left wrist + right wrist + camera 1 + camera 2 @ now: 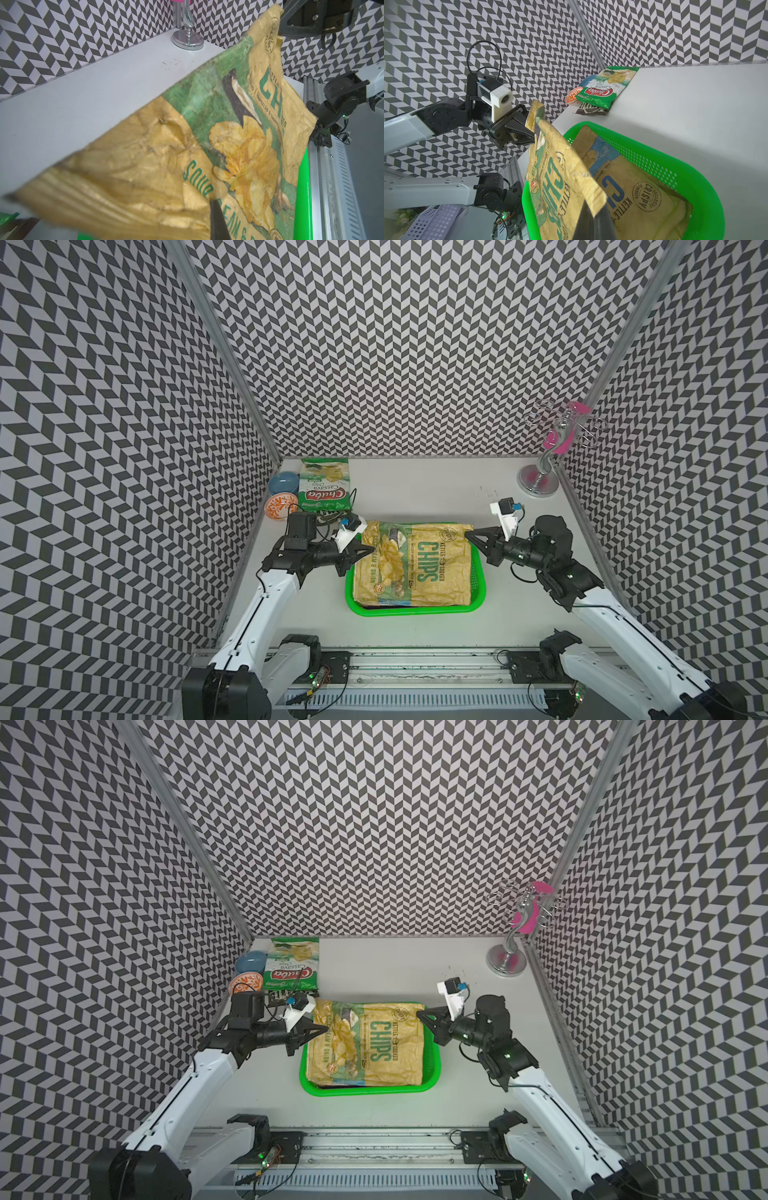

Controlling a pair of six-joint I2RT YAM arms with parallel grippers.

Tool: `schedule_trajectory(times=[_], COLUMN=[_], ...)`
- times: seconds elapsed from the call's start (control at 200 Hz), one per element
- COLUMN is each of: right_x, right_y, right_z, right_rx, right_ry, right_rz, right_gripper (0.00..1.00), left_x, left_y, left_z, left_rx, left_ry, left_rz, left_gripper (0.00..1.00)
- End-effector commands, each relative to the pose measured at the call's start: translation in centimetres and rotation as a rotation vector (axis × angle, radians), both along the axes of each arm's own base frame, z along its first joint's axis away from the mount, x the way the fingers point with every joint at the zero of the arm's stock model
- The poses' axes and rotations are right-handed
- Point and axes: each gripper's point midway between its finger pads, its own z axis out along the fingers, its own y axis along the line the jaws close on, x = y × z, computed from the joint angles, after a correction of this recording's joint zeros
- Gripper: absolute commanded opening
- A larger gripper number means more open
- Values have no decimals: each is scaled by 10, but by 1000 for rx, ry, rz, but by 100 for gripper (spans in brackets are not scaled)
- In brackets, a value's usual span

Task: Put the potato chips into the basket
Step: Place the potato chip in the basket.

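The tan CHIPS bag (415, 568) is hanging stretched between the two sets of fingers, over the green basket (415, 612), and is covering nearly all of it in both top views. The left fingers (365, 550) are pinching shut on one far corner of the bag, and the right fingers (473, 537) are pinching shut on the other far corner. The held edge is sitting raised above the basket's far rim, while the rest of the bag is sloping down from the fingers into the basket. In the right wrist view a tan bag with a blue band (633, 187) is lying flat on the basket floor, below the right fingers and partly under the held one. Beyond the left fingers, toward the far wall, a green Chuba bag (326, 485) is lying on the desk (415, 489), outside the basket. It is overlapping a dark bag (589, 110), whose edge is poking out just beside the left fingers. A blue bowl (284, 482) and an orange bowl (277, 505) are sitting next to the Chuba bag, on the outer side of the left fingers and touching each other. Beyond the right fingers, well apart from them, a chrome stand (538, 483) is standing upright in the far corner of the desk.
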Motion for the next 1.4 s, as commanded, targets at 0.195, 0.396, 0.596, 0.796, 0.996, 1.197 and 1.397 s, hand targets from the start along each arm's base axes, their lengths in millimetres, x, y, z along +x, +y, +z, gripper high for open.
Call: schedule_trajectory(times=[0.195,0.396,0.596,0.796,0.996,1.197,1.397], right_x=[26,31,37,39,41,29,24], right_y=[-10,-9,-14,-16,-22,6,64], right_z=[-2,-15,-21,-12,13,19,-4], right_rx=[-32,-60,-96,-106,-77,38,49], right_ry=[-50,-17,-7,-28,-87,-36,99], right_rz=[-98,-102,-135,-147,-196,-25,118], right_gripper=[0,0,13,53,60,58,52], left_x=[-26,-29,-22,-4,29,53,63], left_y=[-1,-1,-2,1,14,22,22], left_z=[-27,-35,-31,-13,19,35,34], left_rx=[50,73,69,88,57,53,34], left_ry=[7,30,72,88,31,7,-38], left_rz=[-117,-148,-155,-120,28,140,184], left_gripper=[1,9,40,72,99,99,95])
